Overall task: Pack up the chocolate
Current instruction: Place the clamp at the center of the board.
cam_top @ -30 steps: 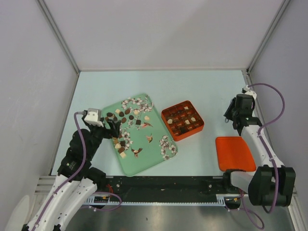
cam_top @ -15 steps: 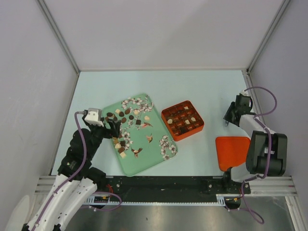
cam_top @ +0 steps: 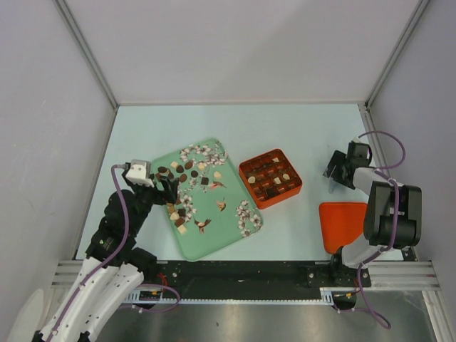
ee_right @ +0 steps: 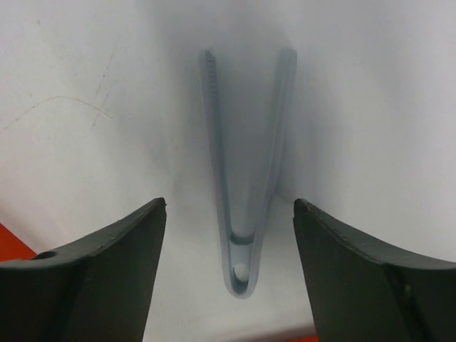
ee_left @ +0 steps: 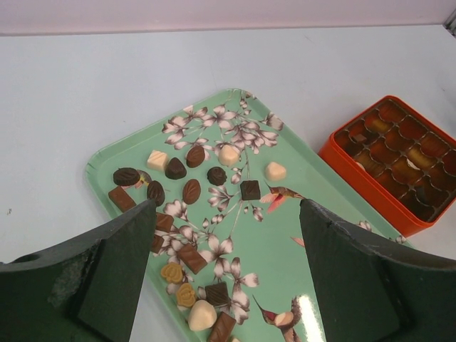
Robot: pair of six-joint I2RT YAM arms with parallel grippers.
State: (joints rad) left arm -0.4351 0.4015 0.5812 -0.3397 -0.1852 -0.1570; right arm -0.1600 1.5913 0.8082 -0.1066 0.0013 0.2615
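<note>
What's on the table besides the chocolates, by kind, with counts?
Green floral tray: 1
Orange gridded box: 1
Flat orange lid: 1
Clear tongs: 1
Total: 4

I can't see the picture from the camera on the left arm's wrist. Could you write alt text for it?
A green flowered tray scattered with small chocolate pieces, dark, light brown and cream, lies on a pale table, with an orange box of grid cells beside it at right. The left gripper frames the foreground, open and holding nothing.
</note>
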